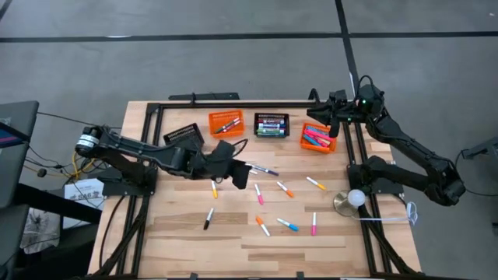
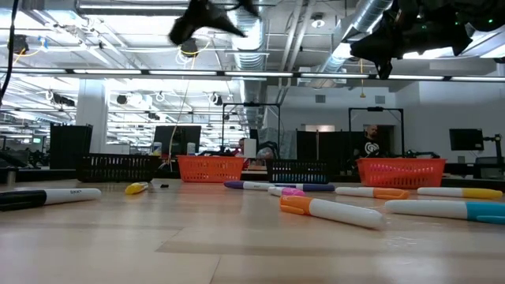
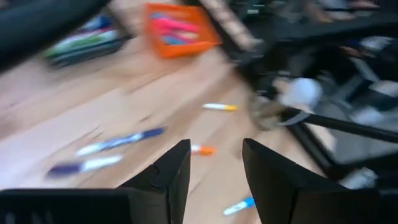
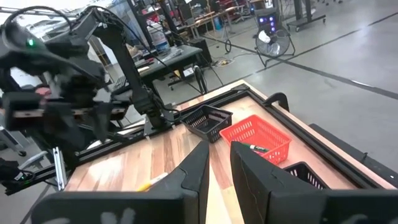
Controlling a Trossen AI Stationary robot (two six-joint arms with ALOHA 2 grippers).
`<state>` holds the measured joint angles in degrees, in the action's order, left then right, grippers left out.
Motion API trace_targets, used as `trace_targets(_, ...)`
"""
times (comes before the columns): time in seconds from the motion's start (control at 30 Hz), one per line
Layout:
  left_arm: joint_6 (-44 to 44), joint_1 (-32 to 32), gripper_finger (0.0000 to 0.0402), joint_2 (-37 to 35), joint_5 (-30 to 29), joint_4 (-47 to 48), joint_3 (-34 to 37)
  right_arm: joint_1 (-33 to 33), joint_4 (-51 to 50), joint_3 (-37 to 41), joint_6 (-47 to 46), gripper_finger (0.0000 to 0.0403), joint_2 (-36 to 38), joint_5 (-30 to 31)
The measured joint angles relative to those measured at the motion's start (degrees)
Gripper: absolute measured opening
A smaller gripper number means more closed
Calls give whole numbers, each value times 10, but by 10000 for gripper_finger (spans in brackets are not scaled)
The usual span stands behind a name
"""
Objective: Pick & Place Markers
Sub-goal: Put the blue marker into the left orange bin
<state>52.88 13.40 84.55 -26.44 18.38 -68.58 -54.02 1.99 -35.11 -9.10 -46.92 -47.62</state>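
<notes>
Several markers lie flat and loose on the wooden table (image 1: 179, 233): a purple one (image 1: 264, 169), a pink one (image 1: 259, 194), an orange one (image 1: 285, 189), a black one (image 1: 208, 219) and a blue one (image 1: 288, 225). More markers lie in the orange baskets (image 1: 226, 122) (image 1: 319, 138) and the black basket (image 1: 271, 125). My left gripper (image 1: 240, 177) hovers open above the table's middle, with nothing between its fingers (image 3: 174, 174). My right gripper (image 1: 331, 118) hangs shut and empty above the far right orange basket.
An empty black mesh basket (image 1: 184, 134) stands far left. A white ball on a round metal base (image 1: 354, 200) sits by the right edge. Dark rails (image 1: 233, 103) frame the far side. A person (image 2: 371, 142) stands in the room behind.
</notes>
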Motion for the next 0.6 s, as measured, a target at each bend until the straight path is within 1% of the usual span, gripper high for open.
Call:
trace_targets(0.07, 65, 6, 145, 0, -23, 52, 0, 0, 0, 0, 0, 56, 0, 0)
trace_targets(0.13, 138, 11, 145, 0, -32, 95, 0, 0, 0, 0, 0, 56, 0, 0)
trace_targets(0.2, 194, 16, 145, 6, -35, 113, 0, 0, 0, 0, 0, 56, 0, 0)
trace_targets(0.33, 273, 32, 145, 32, -30, 132, 0, 0, 0, 0, 0, 56, 0, 0)
trace_targets(0.53, 392, 39, 145, 87, 51, 238, 0, 0, 0, 0, 0, 56, 0, 1)
trace_targets(0.6, 420, 40, 145, 100, 76, 260, 0, 0, 0, 0, 0, 56, 0, 1)
